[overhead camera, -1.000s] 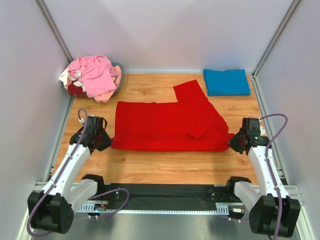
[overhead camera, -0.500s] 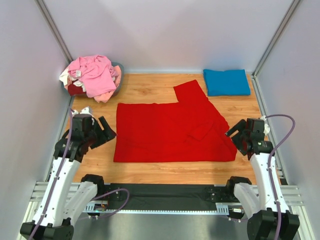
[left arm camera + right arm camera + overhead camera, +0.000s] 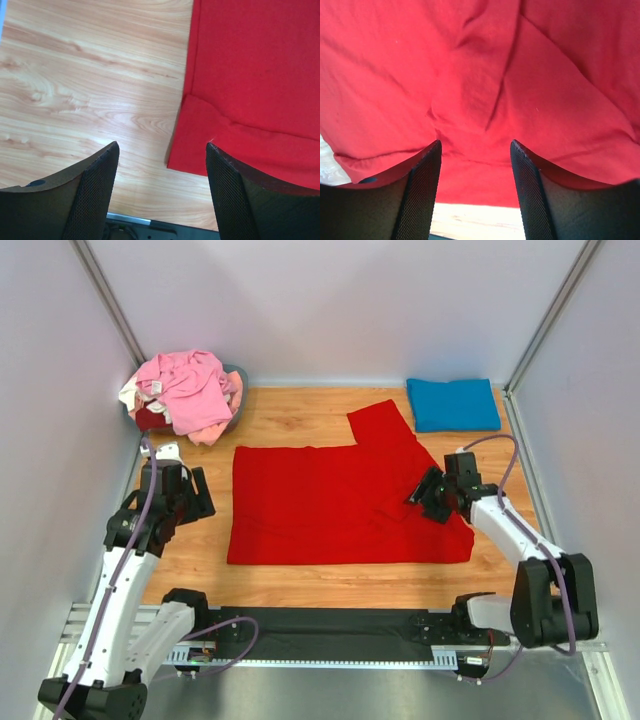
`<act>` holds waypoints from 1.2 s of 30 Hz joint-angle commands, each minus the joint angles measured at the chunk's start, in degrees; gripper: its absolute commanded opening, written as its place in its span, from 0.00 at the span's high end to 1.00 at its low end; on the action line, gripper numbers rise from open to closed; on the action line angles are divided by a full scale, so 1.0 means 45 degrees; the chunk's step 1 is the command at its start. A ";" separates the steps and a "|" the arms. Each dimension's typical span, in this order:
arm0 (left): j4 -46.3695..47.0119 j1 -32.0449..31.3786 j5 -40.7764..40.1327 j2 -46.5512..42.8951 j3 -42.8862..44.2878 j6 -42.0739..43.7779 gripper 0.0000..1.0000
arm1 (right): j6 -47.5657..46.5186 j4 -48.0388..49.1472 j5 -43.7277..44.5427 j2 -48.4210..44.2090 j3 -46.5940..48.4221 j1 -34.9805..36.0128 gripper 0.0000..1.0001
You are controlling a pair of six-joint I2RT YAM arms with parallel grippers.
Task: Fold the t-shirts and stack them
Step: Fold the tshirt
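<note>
A bright red t-shirt (image 3: 330, 505) lies spread flat across the middle of the wooden table, one sleeve (image 3: 380, 425) pointing to the far side. My left gripper (image 3: 198, 498) hangs open over bare wood just left of the shirt's near left corner (image 3: 192, 150), holding nothing. My right gripper (image 3: 425, 495) hovers open over the shirt's right side, above a creased fold (image 3: 485, 95), and its fingers are empty. A folded blue t-shirt (image 3: 453, 404) lies at the far right corner. Pink and cream t-shirts (image 3: 185, 390) are heaped at the far left.
The heap sits in a grey basket (image 3: 238, 390) against the left wall. White walls close in the table on three sides. A black rail (image 3: 320, 625) with the arm bases runs along the near edge.
Both grippers opened and let go of the red shirt's near edge, which now lies flat. The left gripper drew back to the left. The right gripper moved left over the shirt.
</note>
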 commanded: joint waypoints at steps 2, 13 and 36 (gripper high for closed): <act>0.0236 0.0071 -0.0806 -0.0315 0.0018 0.0469 0.23 | -0.0072 0.1384 0.0128 0.1328 0.0803 0.0201 0.42; 0.0197 0.0091 -0.0982 -0.0061 -0.0001 0.0391 0.24 | -0.0053 0.2537 0.0011 0.3498 0.1368 0.0338 0.46; 0.0158 0.0091 -0.1099 -0.0100 -0.0021 0.0352 0.25 | 0.0006 0.2011 0.0089 0.5802 0.4608 0.0962 0.49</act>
